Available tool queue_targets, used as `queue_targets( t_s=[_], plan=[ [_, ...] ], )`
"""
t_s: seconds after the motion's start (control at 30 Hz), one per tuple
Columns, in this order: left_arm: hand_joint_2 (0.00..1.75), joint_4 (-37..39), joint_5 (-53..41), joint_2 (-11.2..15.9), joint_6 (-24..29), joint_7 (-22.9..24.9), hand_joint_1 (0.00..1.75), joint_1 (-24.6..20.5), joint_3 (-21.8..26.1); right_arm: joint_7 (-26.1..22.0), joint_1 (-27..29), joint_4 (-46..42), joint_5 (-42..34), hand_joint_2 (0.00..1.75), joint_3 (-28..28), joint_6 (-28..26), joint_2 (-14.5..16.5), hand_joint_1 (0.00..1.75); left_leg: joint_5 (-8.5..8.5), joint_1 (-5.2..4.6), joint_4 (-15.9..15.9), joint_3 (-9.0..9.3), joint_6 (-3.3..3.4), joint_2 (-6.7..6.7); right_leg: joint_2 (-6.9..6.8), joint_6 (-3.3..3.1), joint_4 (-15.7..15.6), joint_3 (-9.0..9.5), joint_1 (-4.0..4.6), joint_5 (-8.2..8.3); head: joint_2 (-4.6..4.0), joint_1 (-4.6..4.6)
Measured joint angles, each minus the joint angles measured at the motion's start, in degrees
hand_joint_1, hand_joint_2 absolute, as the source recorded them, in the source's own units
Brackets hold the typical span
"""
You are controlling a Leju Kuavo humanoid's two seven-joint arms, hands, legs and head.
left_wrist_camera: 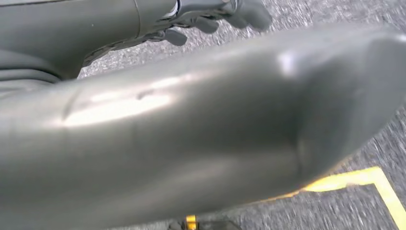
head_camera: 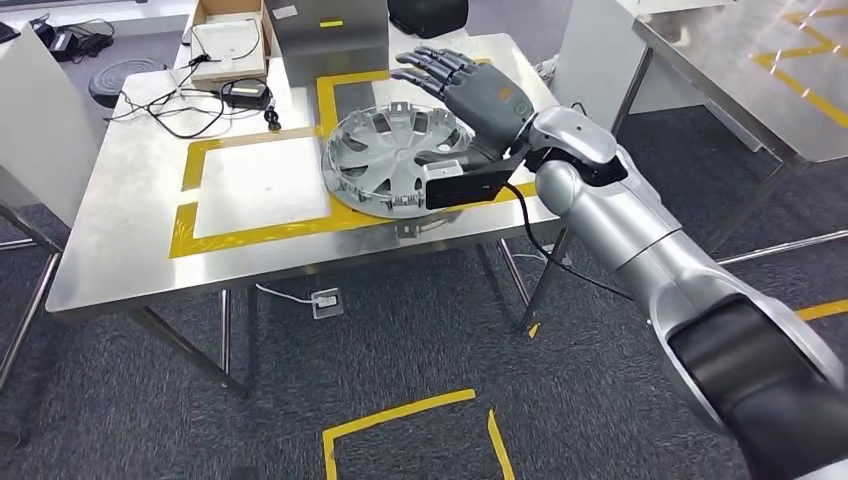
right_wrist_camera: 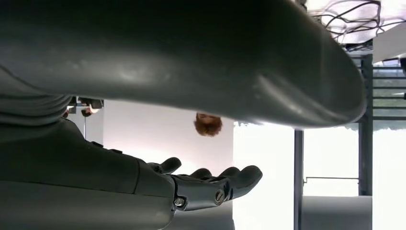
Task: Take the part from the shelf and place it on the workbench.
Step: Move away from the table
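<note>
We see the hubcap part [head_camera: 397, 160] lying flat on the tabletop [head_camera: 130, 240], over the yellow tape outline [head_camera: 330, 95], our right hand [head_camera: 470, 90] just beside it, released, fingers spread, holding nothing

The head view is bright and evenly lit from above. The steel bench [head_camera: 130, 230] gives a soft, pale glare, and the shadows under it on the floor are weak. This picture is sharp in the middle; the arm at the lower right corner is a little soft. The left wrist view is dimmer and blurred, with a broad highlight on the near grey thumb [left_wrist_camera: 191, 134]. In the right wrist view the background is overexposed to white, so the robot hand [right_wrist_camera: 210, 184] looks dark against it.
</note>
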Motion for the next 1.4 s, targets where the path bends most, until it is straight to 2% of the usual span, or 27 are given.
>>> queue_targets(
  t_s=[0.07,0.1,0.17,0.2,0.23,0.3,0.33,0.4,0.43,0.53,0.6,0.63,0.67,0.73,0.77,0.8,0.83,0.9,0.97,1.0,1.1,1.17,1.27,1.3,1.33,1.37,1.4],
  plan=[
    [0.00,0.0,0.0,0.0,0.0,0.0,0.00,0.0,0.0,0.3,0.1,-0.2,-0.1,0.00,0.1,0.2,-0.4,0.00,1.20,0.10,-0.1,-0.81,1.00,0.14,0.03,0.64,1.0,-0.81,-0.17,-1.48,0.00,0.03],
    [0.00,0.0,0.0,0.0,0.0,0.0,0.00,0.0,0.0,0.4,0.1,-0.3,-0.1,0.00,0.2,0.2,-0.7,0.00,1.89,0.18,-0.2,-1.39,1.39,0.22,0.04,0.87,2.9,-1.66,-0.23,-3.71,0.00,0.05],
    [0.00,0.0,-0.1,0.0,-0.1,0.0,0.00,0.0,0.0,0.5,0.2,-0.5,-0.1,0.00,0.3,0.3,-0.9,0.00,3.20,0.13,-0.2,-2.96,1.77,0.28,0.07,1.18,9.9,-3.68,-0.22,-9.22,0.00,0.07],
    [0.00,0.0,-0.1,0.0,-0.1,0.0,0.00,0.0,0.0,0.5,0.4,-0.6,-0.2,0.00,0.3,0.4,-1.1,0.00,3.89,0.09,-0.2,-3.85,1.87,0.32,0.08,1.25,13.4,-4.29,-0.20,-10.93,0.00,0.05],
    [0.00,0.0,-0.1,0.1,-0.2,0.0,0.00,0.0,0.0,0.5,0.7,-0.6,-0.2,0.00,0.4,0.4,-1.2,0.00,4.54,0.06,-0.1,-4.73,1.89,0.33,0.08,1.26,15.5,-4.19,-0.20,-11.29,0.00,0.05],
    [0.00,0.0,-0.1,0.1,-0.2,-0.1,0.00,0.1,0.0,0.5,1.2,-0.7,-0.3,0.00,0.4,0.4,-1.5,0.00,5.69,0.04,0.0,-6.33,1.76,0.34,0.08,0.97,13.8,-1.10,-0.15,-9.07,0.00,0.05],
    [0.00,0.0,-0.1,0.1,-0.2,-0.1,0.00,0.0,0.0,0.5,1.3,-0.9,-0.3,0.00,0.4,0.4,-1.6,0.00,6.21,0.04,0.1,-6.99,1.64,0.35,0.09,0.64,10.4,1.74,-0.04,-8.18,0.00,0.05],
    [0.00,0.0,-0.1,0.1,-0.2,-0.1,0.00,0.0,0.0,0.5,1.2,-1.2,-0.3,0.00,0.4,0.4,-1.7,0.00,6.89,0.04,0.3,-7.75,1.39,0.37,0.07,0.02,4.4,6.25,0.20,-8.15,0.00,0.05],
    [0.00,0.0,-0.1,0.1,-0.2,-0.1,0.00,0.0,0.0,0.5,1.1,-1.4,-0.3,0.00,0.4,0.4,-1.7,0.00,7.04,0.05,0.4,-7.86,1.32,0.39,0.06,-0.16,2.8,7.35,0.29,-8.66,0.00,0.05],
    [0.00,0.0,-0.1,0.1,-0.2,-0.1,0.00,0.0,0.0,0.5,1.1,-1.4,-0.3,0.00,0.4,0.3,-1.7,0.00,7.11,0.03,0.4,-7.96,1.24,0.38,0.04,-0.26,2.1,7.77,0.34,-9.11,0.00,0.05],
    [0.00,0.0,-0.1,0.1,-0.2,-0.1,0.00,0.0,0.0,0.5,1.1,-1.7,-0.4,0.00,0.4,0.2,-1.8,0.00,7.47,0.01,0.2,-7.97,0.81,0.38,0.05,-0.37,1.0,8.30,0.59,-9.23,0.00,0.08],
    [0.00,0.0,-0.2,0.1,-0.3,0.0,0.00,0.0,0.0,0.5,1.2,-2.0,-0.4,0.00,0.4,0.2,-1.9,0.00,7.35,0.03,0.3,-8.28,0.23,0.33,-0.01,-0.80,0.4,8.16,0.59,-8.59,0.00,0.14],
    [0.00,0.0,-0.3,0.1,-0.3,0.0,0.00,0.0,0.1,0.5,1.3,-2.3,-0.4,0.00,0.4,0.1,-2.0,0.00,5.99,0.09,1.6,-8.94,-0.41,0.29,-0.07,-1.33,-0.1,7.63,0.56,-7.66,0.00,0.18],
    [0.00,0.0,-0.4,0.1,-0.3,0.1,0.00,0.1,0.1,0.7,1.5,-2.6,-0.4,0.00,0.4,0.0,-2.1,0.00,0.95,0.22,7.9,-11.28,-1.55,0.20,-0.19,-2.37,-0.5,5.82,0.29,-5.55,0.00,0.22],
    [0.00,0.0,-0.4,0.1,-0.3,0.1,0.00,0.1,0.1,0.8,1.7,-2.7,-0.3,0.00,0.5,0.0,-2.1,0.00,-1.49,0.26,11.9,-12.29,-1.77,0.20,-0.17,-2.47,-0.5,4.96,0.27,-4.88,0.00,0.20],
    [0.00,0.0,-0.4,0.2,-0.3,0.1,0.00,0.1,0.1,0.9,1.9,-2.8,-0.3,0.00,0.5,0.0,-2.1,0.00,-2.32,0.28,14.8,-12.62,-1.92,0.21,-0.17,-2.42,-0.5,4.16,0.27,-4.29,0.00,0.19],
    [0.00,0.0,-0.4,0.2,-0.3,0.1,0.00,0.1,0.1,1.0,2.2,-2.9,-0.2,0.00,0.6,-0.1,-2.1,0.00,-1.87,0.29,15.8,-12.10,-1.98,0.22,-0.18,-2.32,-0.5,3.42,0.27,-3.72,0.00,0.18],
    [0.00,0.0,-0.4,0.2,-0.3,0.1,0.00,0.1,0.1,1.3,2.6,-3.0,-0.1,0.00,0.7,-0.2,-2.1,0.00,0.75,0.31,11.8,-7.96,-1.89,0.23,-0.20,-2.00,-0.4,2.03,0.24,-2.63,0.00,0.17],
    [0.00,0.0,-0.4,0.3,-0.3,0.1,0.00,-0.1,0.1,1.5,2.7,-3.4,0.0,0.00,0.6,-0.4,-2.2,0.00,0.94,0.21,4.1,-2.29,-1.41,0.16,-0.22,-1.43,-0.2,1.06,0.29,-1.75,0.00,0.24],
    [0.00,0.0,-0.4,0.3,-0.4,0.0,0.00,-0.1,0.1,1.5,2.7,-3.6,0.0,0.00,0.6,-0.5,-2.3,0.00,0.42,0.12,1.4,-0.60,-1.02,0.09,-0.24,-1.06,0.0,0.83,0.34,-1.37,0.00,0.27],
    [0.00,0.0,-0.5,0.3,-0.7,0.0,0.00,-0.1,0.1,1.4,2.9,-4.0,0.1,0.00,0.5,-0.8,-2.8,0.00,0.37,-0.13,-0.3,-0.37,0.40,0.04,-0.25,0.04,-0.1,0.63,0.34,-0.51,0.00,0.32],
    [0.00,0.0,-0.5,0.3,-0.9,-0.1,0.00,-0.1,0.1,1.4,3.1,-4.1,0.2,0.00,0.5,-0.9,-3.2,0.00,1.35,-0.01,-0.4,-0.96,1.29,0.19,-0.16,0.65,2.1,-0.49,0.18,-2.54,0.00,0.32],
    [0.00,0.0,-0.5,0.3,-1.1,-0.4,0.00,0.0,0.2,1.5,3.7,-4.1,0.3,0.00,0.5,-1.3,-3.6,0.00,2.92,0.00,-0.4,-2.67,1.86,0.34,-0.04,1.23,12.9,-4.30,0.12,-9.67,0.00,0.34],
    [0.00,0.0,-0.5,0.3,-1.2,-0.5,0.00,0.1,0.2,1.5,4.1,-4.1,0.4,0.00,0.5,-1.5,-3.6,0.00,3.35,-0.03,-0.3,-3.25,1.88,0.37,-0.03,1.28,15.7,-4.94,0.12,-11.05,0.00,0.34],
    [0.00,0.0,-0.5,0.3,-1.2,-0.5,0.00,0.1,0.2,1.5,4.6,-4.1,0.5,0.00,0.5,-1.7,-3.7,0.00,3.73,-0.05,-0.3,-3.76,1.87,0.38,-0.03,1.23,16.6,-4.53,0.12,-11.36,0.00,0.34],
    [0.00,0.0,-0.5,0.3,-1.3,-0.5,0.00,0.1,0.2,1.5,4.9,-4.1,0.6,0.00,0.5,-1.8,-3.7,0.00,4.06,-0.06,-0.2,-4.19,1.82,0.37,-0.03,1.07,14.9,-2.82,0.13,-10.67,0.00,0.35],
    [0.00,0.0,-0.6,0.3,-1.3,-0.5,0.00,0.1,0.2,1.5,5.1,-4.1,0.7,0.00,0.5,-2.0,-3.8,0.00,4.34,-0.08,-0.2,-4.52,1.72,0.35,-0.03,0.81,11.1,-0.06,0.17,-9.36,0.00,0.35]
  ],
)
